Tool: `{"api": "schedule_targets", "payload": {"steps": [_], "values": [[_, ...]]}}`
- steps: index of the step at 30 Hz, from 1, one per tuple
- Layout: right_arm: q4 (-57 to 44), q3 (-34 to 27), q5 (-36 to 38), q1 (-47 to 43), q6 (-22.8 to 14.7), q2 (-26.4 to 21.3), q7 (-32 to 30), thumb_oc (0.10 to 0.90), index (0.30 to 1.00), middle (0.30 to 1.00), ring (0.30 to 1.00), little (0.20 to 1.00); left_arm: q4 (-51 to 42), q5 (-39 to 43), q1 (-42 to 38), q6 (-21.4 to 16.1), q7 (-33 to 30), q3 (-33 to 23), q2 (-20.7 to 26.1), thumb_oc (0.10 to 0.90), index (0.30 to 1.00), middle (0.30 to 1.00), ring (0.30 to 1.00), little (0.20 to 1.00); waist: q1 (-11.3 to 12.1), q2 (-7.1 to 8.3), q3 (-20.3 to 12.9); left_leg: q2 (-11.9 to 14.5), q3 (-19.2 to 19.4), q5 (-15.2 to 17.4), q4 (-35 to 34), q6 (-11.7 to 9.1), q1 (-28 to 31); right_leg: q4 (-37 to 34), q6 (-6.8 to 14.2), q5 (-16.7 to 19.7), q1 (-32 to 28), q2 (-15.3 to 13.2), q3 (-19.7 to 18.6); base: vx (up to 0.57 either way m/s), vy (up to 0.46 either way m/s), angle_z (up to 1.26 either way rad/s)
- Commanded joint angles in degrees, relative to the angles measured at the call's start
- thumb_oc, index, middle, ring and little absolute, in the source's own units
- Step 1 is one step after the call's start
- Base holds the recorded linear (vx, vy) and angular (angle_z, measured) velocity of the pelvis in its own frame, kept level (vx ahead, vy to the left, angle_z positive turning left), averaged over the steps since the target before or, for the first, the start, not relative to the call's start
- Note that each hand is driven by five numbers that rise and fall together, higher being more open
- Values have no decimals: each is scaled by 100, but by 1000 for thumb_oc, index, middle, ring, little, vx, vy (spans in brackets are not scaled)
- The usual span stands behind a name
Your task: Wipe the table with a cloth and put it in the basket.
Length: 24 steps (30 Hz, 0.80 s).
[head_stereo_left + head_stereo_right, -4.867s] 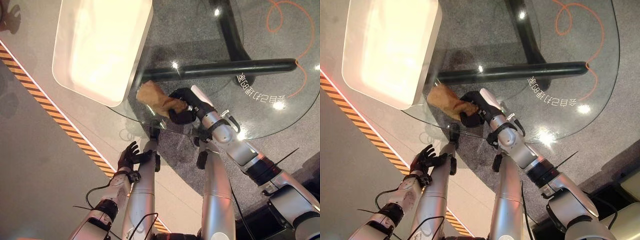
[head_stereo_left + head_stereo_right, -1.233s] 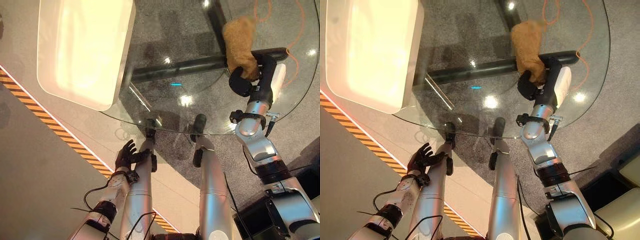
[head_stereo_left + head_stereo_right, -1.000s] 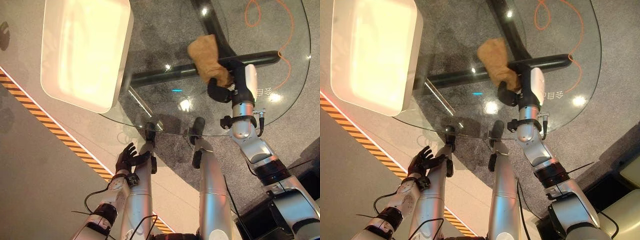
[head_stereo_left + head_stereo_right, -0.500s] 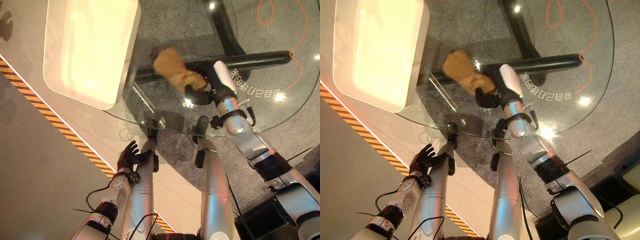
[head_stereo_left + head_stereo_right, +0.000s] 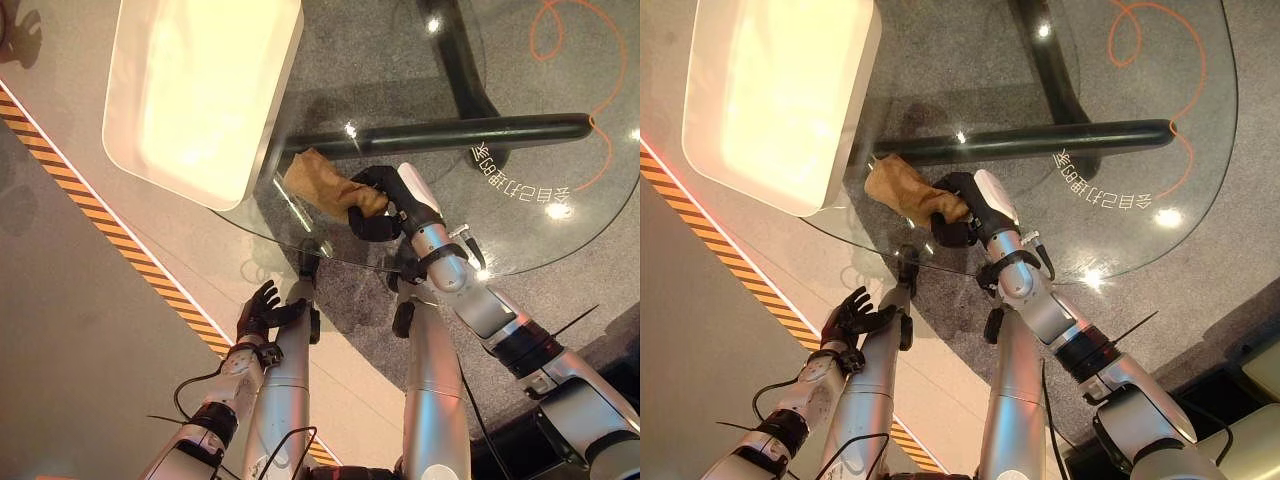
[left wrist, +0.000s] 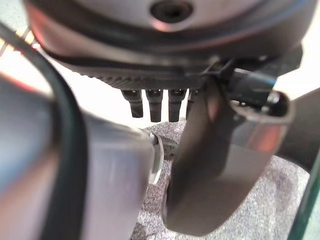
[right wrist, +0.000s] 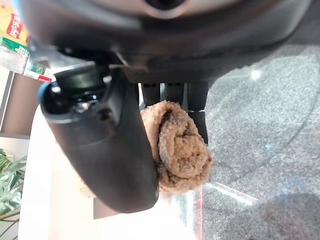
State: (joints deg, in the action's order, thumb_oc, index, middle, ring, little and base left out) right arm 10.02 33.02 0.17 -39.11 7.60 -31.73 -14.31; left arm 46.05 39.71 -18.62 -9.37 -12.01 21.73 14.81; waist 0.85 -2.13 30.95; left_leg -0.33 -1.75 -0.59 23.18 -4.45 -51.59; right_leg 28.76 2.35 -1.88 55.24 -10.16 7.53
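A tan cloth (image 5: 318, 182) lies bunched on the round glass table (image 5: 560, 160), near its front left rim beside the white basket (image 5: 200, 95). My right hand (image 5: 378, 205) is shut on the cloth's near end, pressing it to the glass. In the right wrist view the cloth (image 7: 181, 147) is rolled up between the thumb (image 7: 112, 145) and the curled fingers. My left hand (image 5: 262, 310) hangs low beside the table, off the glass, fingers straight and holding nothing.
The basket overhangs the table's left edge. Under the glass run the table's black base bars (image 5: 450, 130), with an orange line printed on the glass. A yellow-black striped line (image 5: 90, 210) crosses the floor at the left.
My right hand has swept the cloth across the glass from the far right to the front left, ending next to the basket. The left hand has stayed put.
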Motion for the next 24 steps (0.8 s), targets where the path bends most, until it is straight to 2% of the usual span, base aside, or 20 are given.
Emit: {"api": "schedule_targets", "payload": {"steps": [1,14,20,24], "values": [[-1018,-267,105,140,-786,-17,-138,100,300,300,300,200,-140,76,518,-113,-46,-23,2,800,900,900,900,900,-78,-34,-116,-328,767,319,249,466,54,-714,188,500,-235,426,66,-34,-31,2],[-1080,-852,558,706,-1060,21,-208,100,300,300,300,200,-362,528,972,-449,357,-304,124,800,900,900,900,900,-28,86,-116,-293,668,335,53,456,854,-800,117,320,-1105,474,217,-34,-31,1],[-1286,-1291,783,1243,-1280,-26,-11,100,300,300,300,200,-940,900,1368,-690,988,-434,316,800,900,900,900,900,10,152,-116,-259,589,341,-65,467,1307,-830,73,208,-1584,512,284,-32,-44,5],[-1484,-1517,941,1598,-1445,-37,12,100,300,300,300,200,-1345,1078,1598,-674,1026,-516,481,800,900,900,900,900,21,187,-116,-244,556,336,-116,465,1527,-839,56,156,-1828,539,306,-20,-41,3]]}}
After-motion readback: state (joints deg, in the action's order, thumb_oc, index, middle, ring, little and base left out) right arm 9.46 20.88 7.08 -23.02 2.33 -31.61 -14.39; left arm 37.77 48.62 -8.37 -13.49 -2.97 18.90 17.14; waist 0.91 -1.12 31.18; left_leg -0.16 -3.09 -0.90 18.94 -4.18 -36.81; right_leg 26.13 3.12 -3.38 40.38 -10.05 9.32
